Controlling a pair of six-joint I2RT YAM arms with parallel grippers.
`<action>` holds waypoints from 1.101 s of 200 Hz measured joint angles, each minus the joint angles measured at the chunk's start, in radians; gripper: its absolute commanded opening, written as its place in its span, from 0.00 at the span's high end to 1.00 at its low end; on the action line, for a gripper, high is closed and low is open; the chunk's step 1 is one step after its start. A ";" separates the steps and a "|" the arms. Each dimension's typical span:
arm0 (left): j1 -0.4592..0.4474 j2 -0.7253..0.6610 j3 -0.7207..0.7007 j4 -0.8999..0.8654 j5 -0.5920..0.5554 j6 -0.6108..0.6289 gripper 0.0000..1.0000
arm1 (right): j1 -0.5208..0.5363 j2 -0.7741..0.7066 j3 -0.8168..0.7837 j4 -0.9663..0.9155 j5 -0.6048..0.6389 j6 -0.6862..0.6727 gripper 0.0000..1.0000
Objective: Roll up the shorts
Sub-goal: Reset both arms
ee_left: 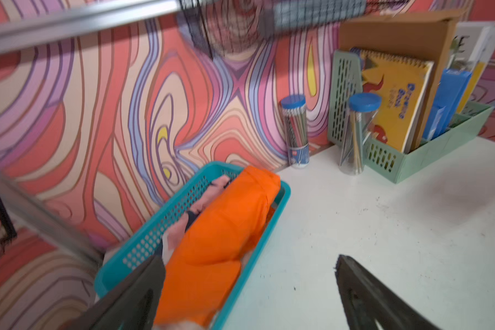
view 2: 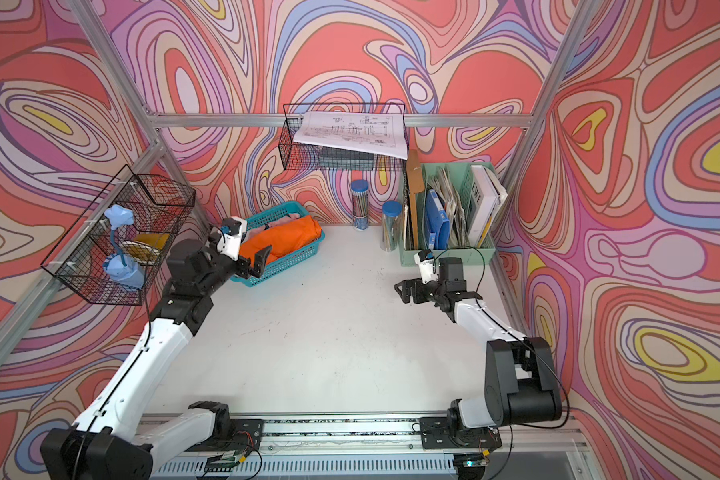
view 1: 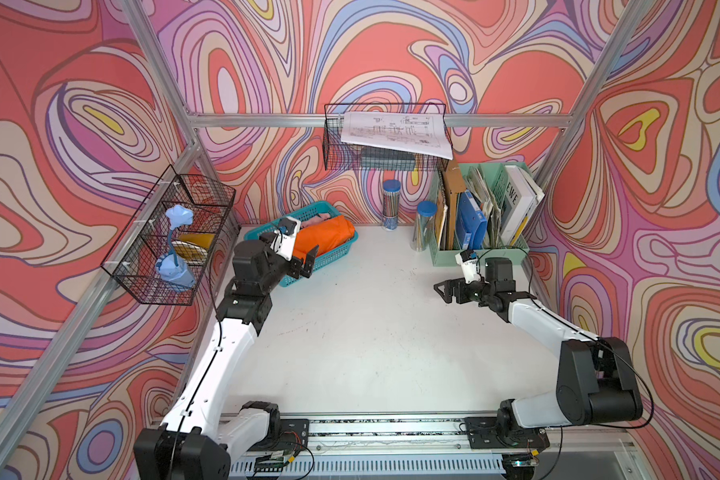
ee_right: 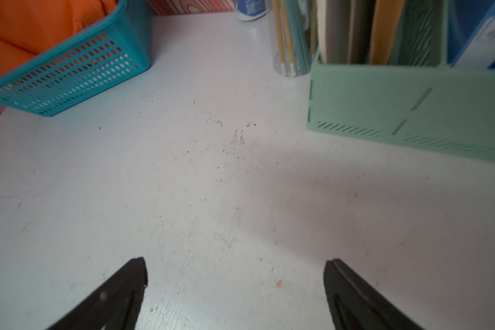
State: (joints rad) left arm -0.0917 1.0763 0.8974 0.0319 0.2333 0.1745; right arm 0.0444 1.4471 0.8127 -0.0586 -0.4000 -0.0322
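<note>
The shorts are a rolled bright orange bundle lying lengthwise in a teal plastic basket at the back left of the white table. In the left wrist view the shorts fill the basket beside a pink cloth. My left gripper hovers open at the basket's near end, holding nothing. My right gripper stands open over bare table, far from the shorts.
A green file organizer with books and folders stands at the back right, just behind the right gripper. Two blue-capped pencil tubes stand by the back wall. Wire baskets hang on the left wall and the back wall.
</note>
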 measured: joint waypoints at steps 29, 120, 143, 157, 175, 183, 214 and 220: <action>0.000 -0.012 -0.286 0.122 -0.153 -0.084 0.02 | -0.009 0.007 -0.016 0.160 0.104 0.022 0.02; 0.069 0.411 -0.544 0.737 -0.252 -0.143 0.01 | -0.134 0.190 -0.384 0.856 0.230 0.080 0.02; 0.074 0.457 -0.543 0.770 -0.245 -0.150 0.01 | -0.139 0.250 -0.411 0.978 0.205 0.083 0.02; 0.074 0.457 -0.539 0.784 -0.248 -0.156 0.02 | -0.140 0.253 -0.410 1.017 0.191 0.082 0.02; 0.074 0.457 -0.537 0.809 -0.273 -0.173 0.02 | -0.140 0.253 -0.400 1.051 0.186 0.083 0.02; 0.074 0.457 -0.537 0.814 -0.293 -0.182 0.02 | -0.140 0.253 -0.396 1.057 0.187 0.083 0.02; 0.074 0.457 -0.538 0.837 -0.345 -0.208 0.02 | -0.140 0.253 -0.392 1.063 0.190 0.083 0.02; 0.074 0.457 -0.538 0.838 -0.350 -0.209 0.02 | -0.140 0.253 -0.392 1.063 0.190 0.083 0.02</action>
State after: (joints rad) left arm -0.0177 1.5333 0.3595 0.8703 -0.1165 -0.0349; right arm -0.0956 1.6997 0.4210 1.0046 -0.2096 0.0505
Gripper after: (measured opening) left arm 0.985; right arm 0.983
